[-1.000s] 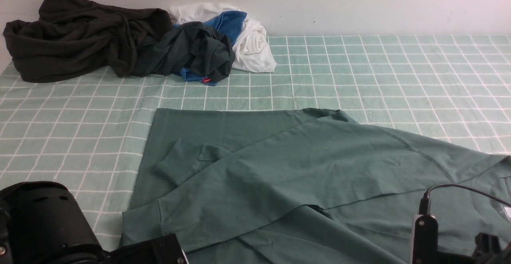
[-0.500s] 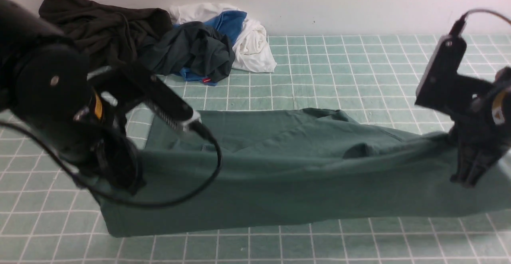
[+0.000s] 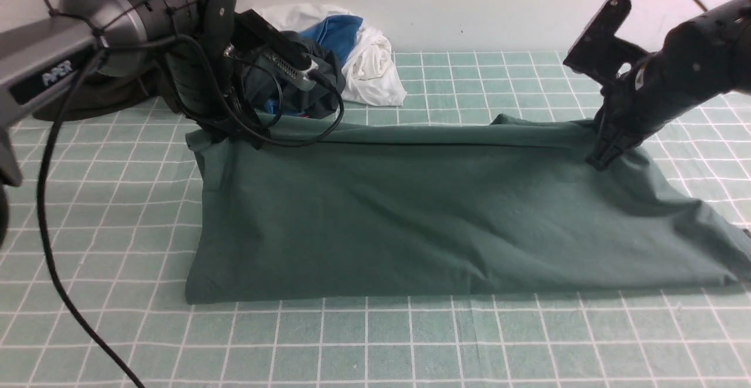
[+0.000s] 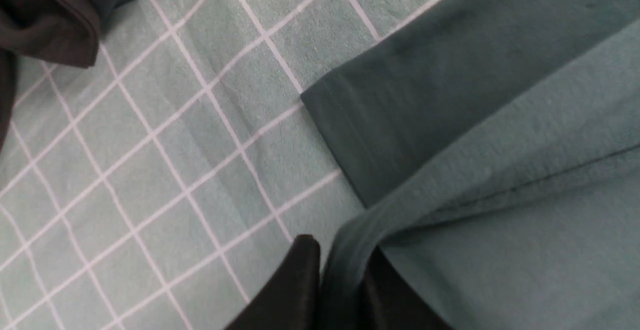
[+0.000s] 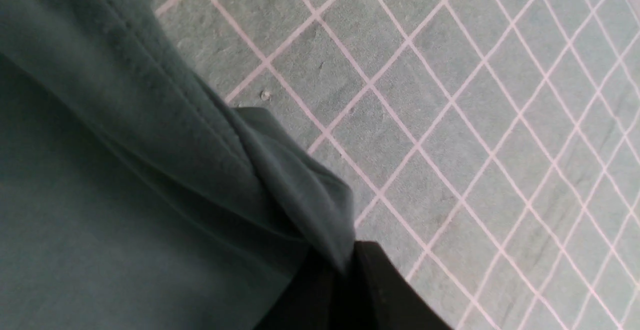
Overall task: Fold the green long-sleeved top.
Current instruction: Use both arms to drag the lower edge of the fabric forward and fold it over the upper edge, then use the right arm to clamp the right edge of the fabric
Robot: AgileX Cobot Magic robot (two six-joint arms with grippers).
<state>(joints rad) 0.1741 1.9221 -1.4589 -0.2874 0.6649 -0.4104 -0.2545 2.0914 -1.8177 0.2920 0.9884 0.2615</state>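
The green long-sleeved top [image 3: 446,218] lies across the middle of the checked table, folded over lengthwise, its near edge a straight fold and its far edge raised. My left gripper [image 3: 226,132] is starting to open on the top's far left corner, which shows between the black fingers in the left wrist view [image 4: 345,270]. My right gripper [image 3: 601,156] is shut on the far right edge, a bunched fold of the top [image 5: 300,195] between its fingers. Sleeves, cuffs and logo are hidden inside the fold.
A pile of clothes lies at the back left by the wall: a very dark olive-black garment [image 3: 41,91], a dark teal garment [image 3: 293,91] with a small red tag, and white and blue cloth [image 3: 358,47]. The left arm's cable [image 3: 53,259] trails to the front.
Both grippers have carried the top's near edge up and away over the garment to its far side. The spread top with visible sleeves is now a folded band.
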